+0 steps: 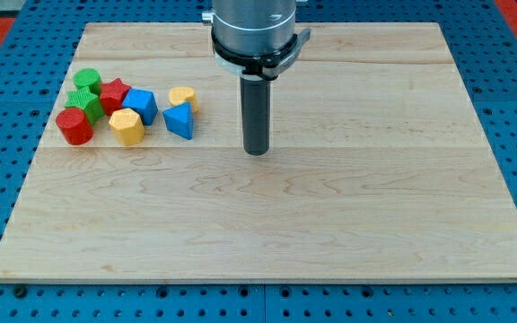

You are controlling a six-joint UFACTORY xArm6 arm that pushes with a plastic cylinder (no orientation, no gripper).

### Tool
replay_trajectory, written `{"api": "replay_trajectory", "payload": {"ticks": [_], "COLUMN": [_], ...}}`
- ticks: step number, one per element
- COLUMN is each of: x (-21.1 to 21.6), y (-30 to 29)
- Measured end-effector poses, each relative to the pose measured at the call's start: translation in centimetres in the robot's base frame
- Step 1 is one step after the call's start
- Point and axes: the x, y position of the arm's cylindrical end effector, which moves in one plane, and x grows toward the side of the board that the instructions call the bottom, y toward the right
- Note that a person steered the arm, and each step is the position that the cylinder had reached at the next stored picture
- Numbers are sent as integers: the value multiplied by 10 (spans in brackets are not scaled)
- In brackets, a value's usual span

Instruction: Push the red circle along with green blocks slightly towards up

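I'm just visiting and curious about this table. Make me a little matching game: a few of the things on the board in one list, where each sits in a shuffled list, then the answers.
Things:
1. red circle
2. green circle
3. blue triangle
4. my tip

Places:
A. topmost of the cluster, at the view's left
B. alone on bare wood, to the view's right of all blocks
C. the cluster's lower left corner
D. the cluster's right edge, just below a small yellow block

Pairs: 1-C, 2-A, 3-D, 4-B
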Motion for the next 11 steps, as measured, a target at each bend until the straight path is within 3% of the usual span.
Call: {"api": "replay_trajectory", "payload": {"ticks": [6,7,8,10,11], "x": [7,16,56,52,7], "y": [1,1,-20,-210,-243]}}
